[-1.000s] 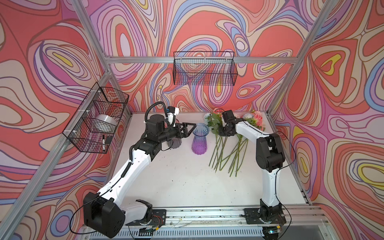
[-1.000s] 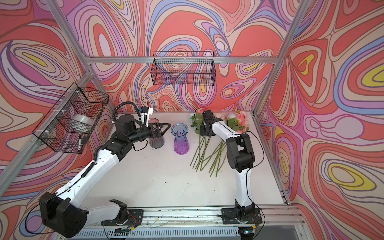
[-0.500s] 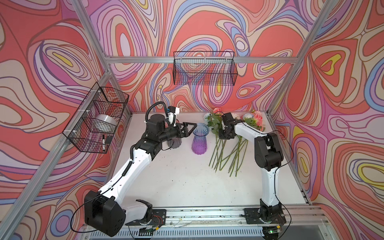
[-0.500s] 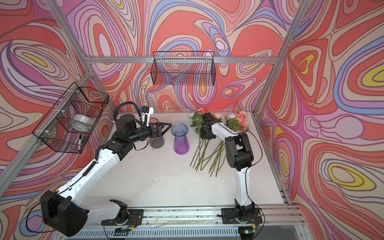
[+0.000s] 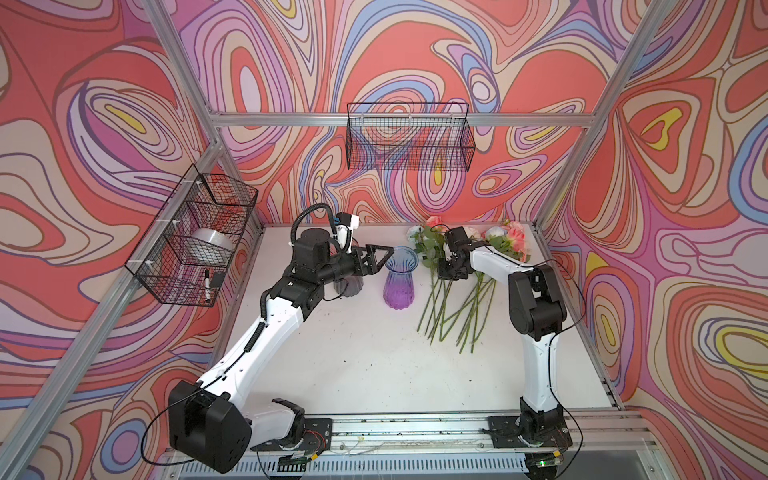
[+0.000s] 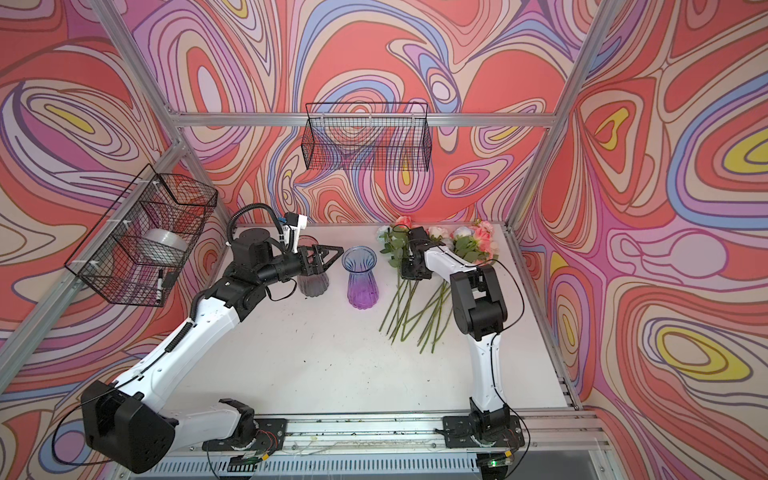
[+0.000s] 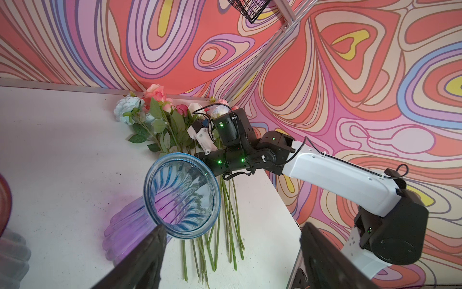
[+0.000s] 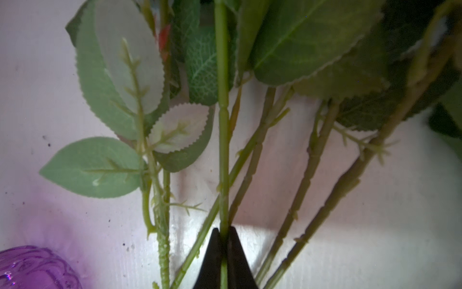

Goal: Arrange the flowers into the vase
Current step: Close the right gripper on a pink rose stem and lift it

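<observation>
Flowers (image 5: pixel 505 243): one loose bunch lying flat on the right of the worktop (image 5: pixel 374 365), none yet in the vase (image 5: pixel 400 282). Cut ends nearest me, fanned and crossing one another. Mid-length: right end effector (image 8: pixel 223 240), pinched shut on a single green stem (image 8: pixel 222 150), with neighbouring stems and serrated leaves crowding it on both sides. Vase: ribbed glass, blue rim shading to purple, upright and empty, just left of the bunch. Left end effector (image 5: pixel 382 259): jaws spread wide, level with the vase rim on its left side, holding nothing. Second vase (image 5: pixel 349 284): dark, partly hidden behind that arm. Far end: rose heads, pink, peach, white and pale blue, against the back wall. Wall fittings: two wire baskets (image 5: pixel 409 137). Hazards, as I judge them: lifting could drag tangled neighbours along, since stems cross and leaves overlap; a thin stem held partway along may swivel in the grip; and the unsteadied vase could tip if a stem end strikes its rim.
</observation>
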`<action>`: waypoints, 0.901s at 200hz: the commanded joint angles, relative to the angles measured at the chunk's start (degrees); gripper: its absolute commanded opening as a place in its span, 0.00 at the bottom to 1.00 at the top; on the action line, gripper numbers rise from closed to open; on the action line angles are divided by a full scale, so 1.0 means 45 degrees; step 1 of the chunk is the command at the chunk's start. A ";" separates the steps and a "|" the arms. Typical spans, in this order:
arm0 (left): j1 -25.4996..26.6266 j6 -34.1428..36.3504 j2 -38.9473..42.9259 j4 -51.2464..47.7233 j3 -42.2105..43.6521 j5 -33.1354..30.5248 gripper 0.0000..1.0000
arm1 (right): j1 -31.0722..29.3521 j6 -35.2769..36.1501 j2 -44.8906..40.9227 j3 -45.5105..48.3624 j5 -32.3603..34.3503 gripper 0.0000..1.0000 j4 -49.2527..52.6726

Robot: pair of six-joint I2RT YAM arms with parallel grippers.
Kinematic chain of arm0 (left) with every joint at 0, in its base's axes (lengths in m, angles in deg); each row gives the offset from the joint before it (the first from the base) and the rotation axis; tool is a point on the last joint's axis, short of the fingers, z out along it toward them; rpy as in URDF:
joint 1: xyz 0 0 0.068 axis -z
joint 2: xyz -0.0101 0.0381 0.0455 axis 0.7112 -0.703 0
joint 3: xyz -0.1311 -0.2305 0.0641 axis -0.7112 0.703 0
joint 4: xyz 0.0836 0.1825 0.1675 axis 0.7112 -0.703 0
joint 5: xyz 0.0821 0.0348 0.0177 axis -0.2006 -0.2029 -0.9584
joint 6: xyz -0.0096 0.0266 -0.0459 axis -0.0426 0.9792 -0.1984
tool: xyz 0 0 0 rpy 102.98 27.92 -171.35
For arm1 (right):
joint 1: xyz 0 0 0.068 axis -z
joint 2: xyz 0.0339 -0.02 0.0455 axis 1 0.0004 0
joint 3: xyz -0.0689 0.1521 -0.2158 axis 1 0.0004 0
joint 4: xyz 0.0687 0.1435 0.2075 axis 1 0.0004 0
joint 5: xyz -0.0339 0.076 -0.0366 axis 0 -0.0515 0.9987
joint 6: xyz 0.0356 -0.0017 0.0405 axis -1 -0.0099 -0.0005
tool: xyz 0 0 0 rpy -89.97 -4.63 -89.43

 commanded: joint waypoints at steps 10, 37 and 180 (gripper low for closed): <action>0.0022 -0.0110 -0.0021 0.0459 0.0142 0.0228 0.84 | 0.0037 -0.0105 -0.1217 0.0331 0.0118 0.01 0.0126; 0.0034 -0.0123 -0.0029 0.0500 0.0156 0.0252 0.84 | 0.0035 -0.0191 -0.2207 0.0508 0.0377 0.01 0.0080; 0.0036 -0.0620 0.0085 0.1001 0.0308 0.0577 0.84 | 0.0041 -0.2145 -0.8369 0.5199 -0.0993 0.00 -0.1622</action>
